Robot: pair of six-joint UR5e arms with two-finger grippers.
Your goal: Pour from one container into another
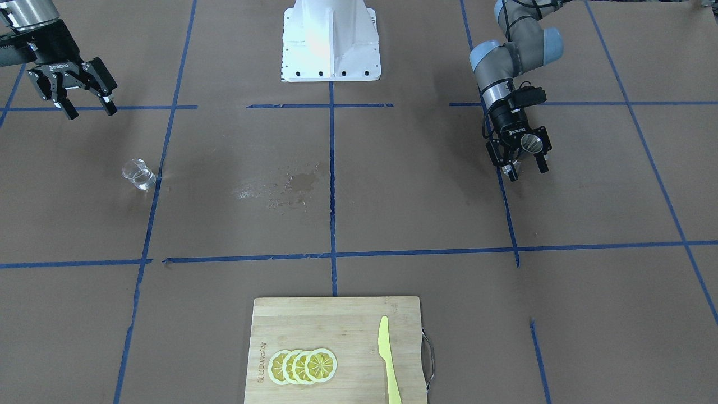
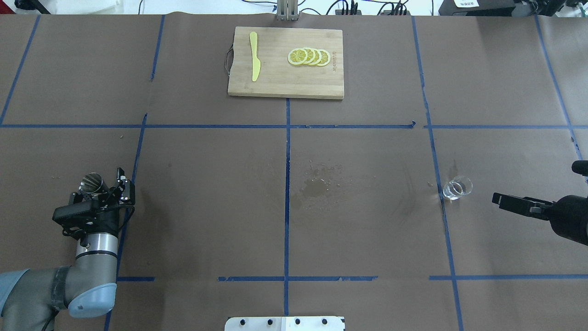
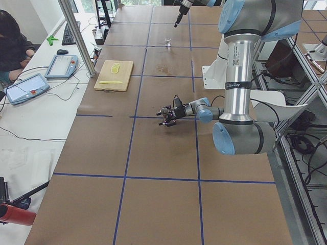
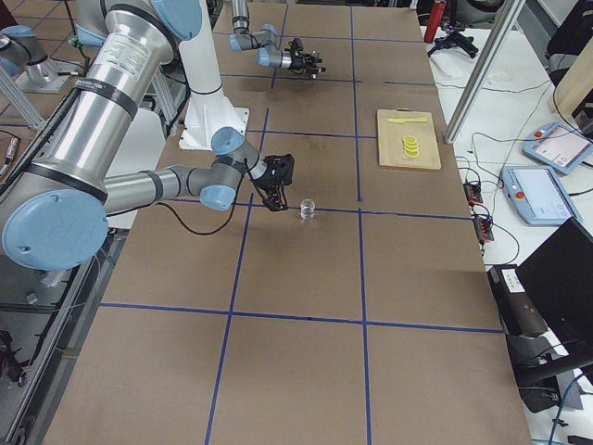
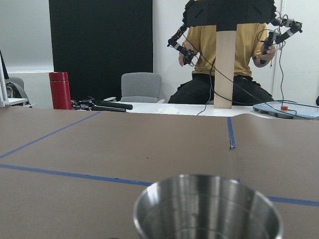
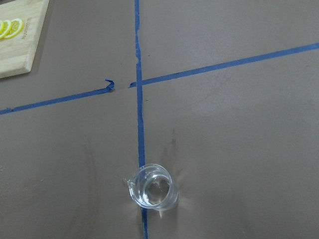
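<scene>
My left gripper (image 1: 527, 168) is closing on a small metal cup (image 1: 530, 143), roughly upright, low over the table on my left side. The same cup (image 2: 93, 182) shows in the overhead view, and its rim (image 5: 207, 206) fills the bottom of the left wrist view. A small clear glass beaker (image 1: 138, 174) stands on the table on my right side, beside a blue tape line. It appears again from overhead (image 2: 457, 188) and in the right wrist view (image 6: 151, 187). My right gripper (image 1: 91, 111) hangs open and empty a short way back from the beaker.
A wooden cutting board (image 2: 285, 85) at the far middle carries lemon slices (image 2: 308, 56) and a yellow knife (image 2: 255, 62). A wet stain (image 2: 317, 184) marks the table's middle. The white robot base (image 1: 331, 39) is at the near edge. A person sits beyond the table's far edge.
</scene>
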